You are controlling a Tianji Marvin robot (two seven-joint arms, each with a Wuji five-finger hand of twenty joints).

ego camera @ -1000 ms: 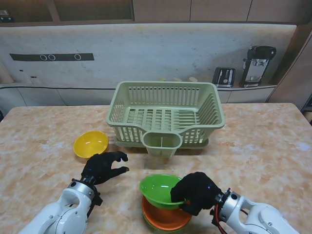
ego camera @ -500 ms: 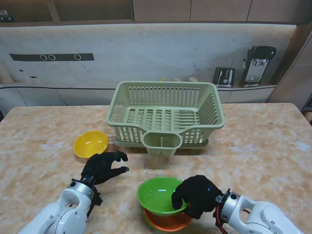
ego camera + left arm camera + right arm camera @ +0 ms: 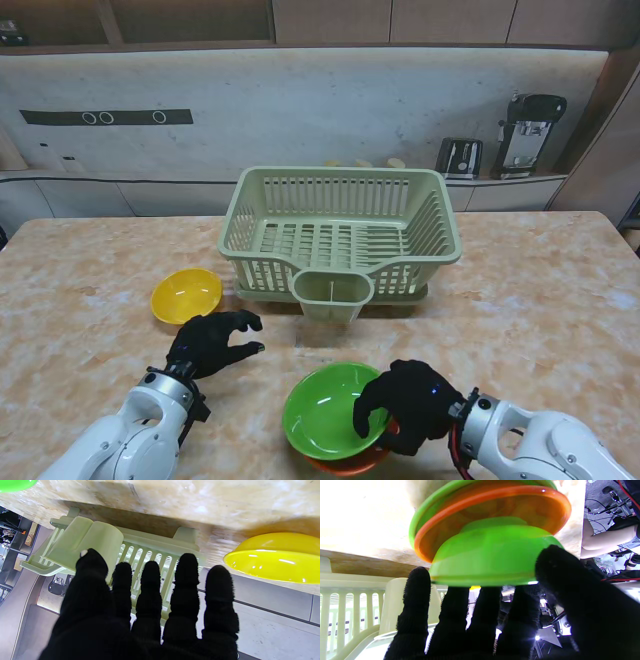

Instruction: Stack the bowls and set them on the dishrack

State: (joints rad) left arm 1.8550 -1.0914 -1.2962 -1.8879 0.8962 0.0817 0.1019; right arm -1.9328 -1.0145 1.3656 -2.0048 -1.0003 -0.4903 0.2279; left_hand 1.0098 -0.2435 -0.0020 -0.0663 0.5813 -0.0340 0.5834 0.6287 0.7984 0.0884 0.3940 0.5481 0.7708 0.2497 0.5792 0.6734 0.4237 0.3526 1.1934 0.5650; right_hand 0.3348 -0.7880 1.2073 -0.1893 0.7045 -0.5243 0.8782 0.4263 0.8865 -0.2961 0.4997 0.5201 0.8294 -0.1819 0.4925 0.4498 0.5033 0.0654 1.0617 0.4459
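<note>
A green bowl point(image 3: 325, 410) rests in an orange bowl point(image 3: 345, 464) near the table's front edge, right of centre. My right hand point(image 3: 408, 403) is opening at the green bowl's right rim, fingers inside and thumb outside. The right wrist view shows the green bowl point(image 3: 487, 557) nested in the orange bowl point(image 3: 495, 507), with a second green rim beneath. A yellow bowl point(image 3: 186, 295) lies alone to the left. My left hand point(image 3: 212, 340) hovers open just nearer to me than the yellow bowl point(image 3: 275, 557), holding nothing. The pale green dishrack point(image 3: 340, 236) stands at the table's middle, farther from me.
The dishrack's cutlery cup point(image 3: 332, 294) sticks out toward me, between the two hands. A toaster point(image 3: 459, 157) and a coffee machine point(image 3: 527, 132) stand on the counter behind the table.
The right hand has lowered the green bowl down into the orange bowl and drawn slightly nearer to me. The left hand has not moved.
</note>
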